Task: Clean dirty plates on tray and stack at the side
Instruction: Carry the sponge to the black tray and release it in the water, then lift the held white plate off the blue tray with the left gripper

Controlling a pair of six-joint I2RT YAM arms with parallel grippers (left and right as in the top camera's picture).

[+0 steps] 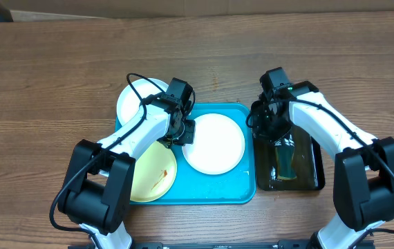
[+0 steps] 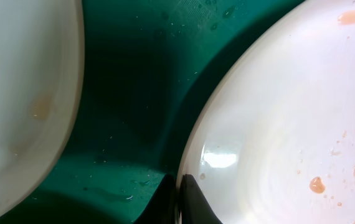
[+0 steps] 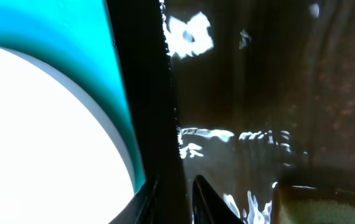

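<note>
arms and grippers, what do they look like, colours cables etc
The left arm and right arm have white curved shells with black joints. Loose black cables loop alongside. The left gripper and right gripper are black; a green light glows near the right wrist.

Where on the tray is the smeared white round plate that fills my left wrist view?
Observer: The smeared white round plate lies in the right half of the turquoise rectangular plastic tray, with the left gripper shut on its left rim.
Operator: Any other plates?
Observer: Two. A second white plate overhangs the tray's far left corner, and a pale yellow plate sits in the near left part.
Operator: And the other arm?
Observer: The right gripper is down over a narrow black rectangular tray just right of the turquoise one. That tray holds dark liquid and a greenish block, probably a sponge.
</note>
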